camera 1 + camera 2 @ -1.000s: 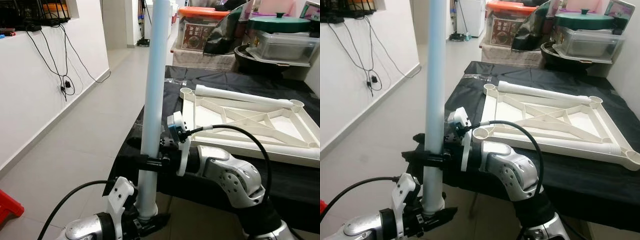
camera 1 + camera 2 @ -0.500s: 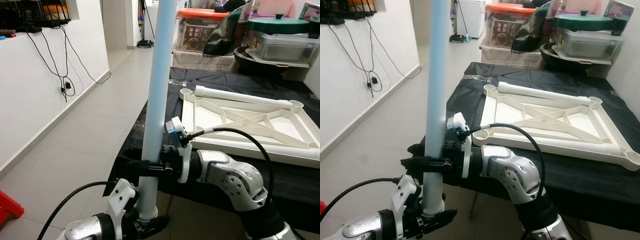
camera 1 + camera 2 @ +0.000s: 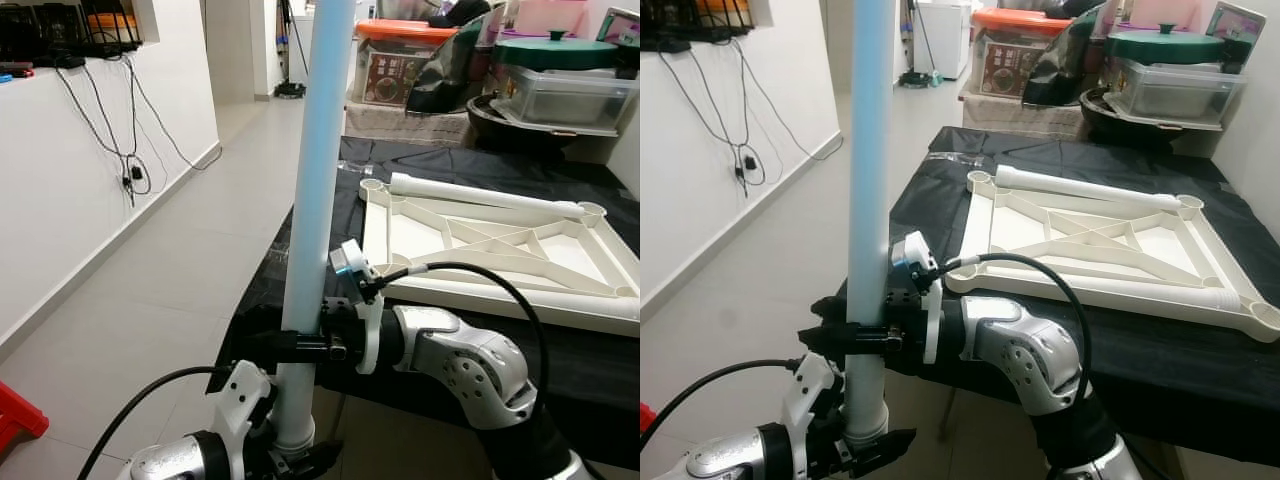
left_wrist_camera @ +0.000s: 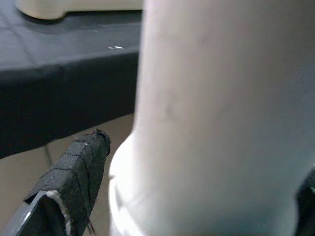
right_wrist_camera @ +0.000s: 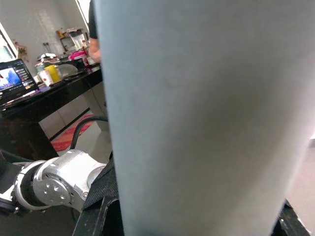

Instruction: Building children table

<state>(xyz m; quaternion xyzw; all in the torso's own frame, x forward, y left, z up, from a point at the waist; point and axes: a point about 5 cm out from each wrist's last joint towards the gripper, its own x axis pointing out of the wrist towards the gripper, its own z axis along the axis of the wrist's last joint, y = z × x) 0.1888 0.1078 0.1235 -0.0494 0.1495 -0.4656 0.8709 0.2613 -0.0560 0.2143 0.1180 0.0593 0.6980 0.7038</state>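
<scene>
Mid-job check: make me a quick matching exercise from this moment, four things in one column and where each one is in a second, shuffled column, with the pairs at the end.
Things:
1. pale blue table leg
2. white tabletop frame
3. left gripper
4. right gripper

Places:
A. lying flat on the black-covered table
B. open around the leg's bottom end
C. held upright in front of the table's near edge
D. clamped around the leg higher up, above the other gripper

Pairs: 1-C, 2-A, 3-B, 4-D
</scene>
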